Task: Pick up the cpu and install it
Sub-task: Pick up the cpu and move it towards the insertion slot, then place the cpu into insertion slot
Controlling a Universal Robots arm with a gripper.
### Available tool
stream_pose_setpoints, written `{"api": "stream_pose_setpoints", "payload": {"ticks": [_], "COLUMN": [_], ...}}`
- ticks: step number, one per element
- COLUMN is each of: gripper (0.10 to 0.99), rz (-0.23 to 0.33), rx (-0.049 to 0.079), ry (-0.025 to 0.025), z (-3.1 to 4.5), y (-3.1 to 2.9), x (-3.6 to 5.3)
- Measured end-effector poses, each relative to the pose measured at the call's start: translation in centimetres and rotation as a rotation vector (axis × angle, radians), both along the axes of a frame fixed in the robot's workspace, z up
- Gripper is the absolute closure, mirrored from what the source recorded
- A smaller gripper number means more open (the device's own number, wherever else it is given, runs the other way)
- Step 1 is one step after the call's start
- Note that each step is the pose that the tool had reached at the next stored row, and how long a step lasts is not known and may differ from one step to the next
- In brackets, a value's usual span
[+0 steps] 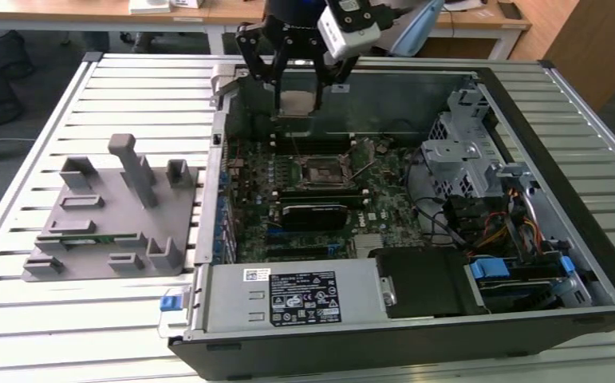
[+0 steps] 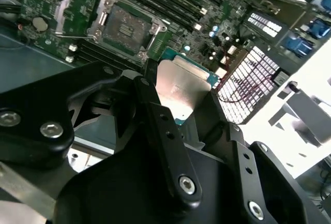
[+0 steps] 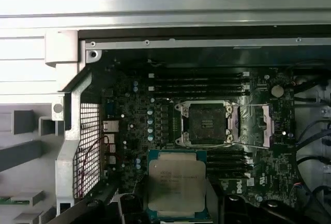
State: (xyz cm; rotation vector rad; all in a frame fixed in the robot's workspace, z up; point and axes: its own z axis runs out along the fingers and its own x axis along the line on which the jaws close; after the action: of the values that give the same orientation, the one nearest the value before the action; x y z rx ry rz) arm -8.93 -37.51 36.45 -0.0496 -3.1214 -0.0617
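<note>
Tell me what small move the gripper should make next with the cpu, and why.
Probably shift sideways until centred over the socket. The gripper holds the cpu in the air, offset from the socket, whose frame stands flipped open.

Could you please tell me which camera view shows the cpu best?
The first wrist view: the cpu shows nearly all its metal top, face-on. The exterior view shows it small, clamped in the gripper. The second wrist view shows it slanted, partly behind the fingers.
</note>
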Motion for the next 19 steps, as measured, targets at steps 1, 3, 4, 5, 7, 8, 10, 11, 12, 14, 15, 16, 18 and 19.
{"api": "stream_pose_setpoints", "payload": {"ticks": [1, 3, 4, 5, 7, 8, 10, 11, 12, 14, 15, 16, 18, 19], "gripper": [0.553, 0.553, 0.553, 0.553, 0.553, 0.553, 0.553, 0.553, 0.553, 0.553, 0.553, 0.553, 0.553, 0.553], "rz": [0.000, -0.001, -0.001, -0.001, -0.002, -0.002, -0.004, -0.007, -0.011, -0.018, -0.022, -0.028, -0.049, -0.062], "rx": [0.000, 0.000, 0.000, 0.000, 0.000, 0.000, -0.001, -0.003, -0.005, -0.008, -0.008, -0.008, -0.009, -0.009], "ry": [0.0000, 0.0000, 0.0000, 0.0000, 0.0000, 0.0000, -0.0001, -0.0001, -0.0001, 0.0001, 0.0000, 0.0000, 0.0001, 0.0002], "z": [-0.01, -0.02, -0.03, -0.04, -0.05, -0.06, -0.06, -0.06, -0.06, -0.06, -0.07, -0.07, -0.08, -0.08], "y": [0.04, 0.12, 0.16, 0.20, 0.27, 0.30, 0.35, 0.37, 0.37, 0.37, 0.37, 0.38, 0.42, 0.42], "x": [0.33, 1.02, 1.36, 1.72, 2.40, 2.73, 3.24, 3.38, 3.47, 3.66, 3.66, 3.68, 3.70, 3.70]}}
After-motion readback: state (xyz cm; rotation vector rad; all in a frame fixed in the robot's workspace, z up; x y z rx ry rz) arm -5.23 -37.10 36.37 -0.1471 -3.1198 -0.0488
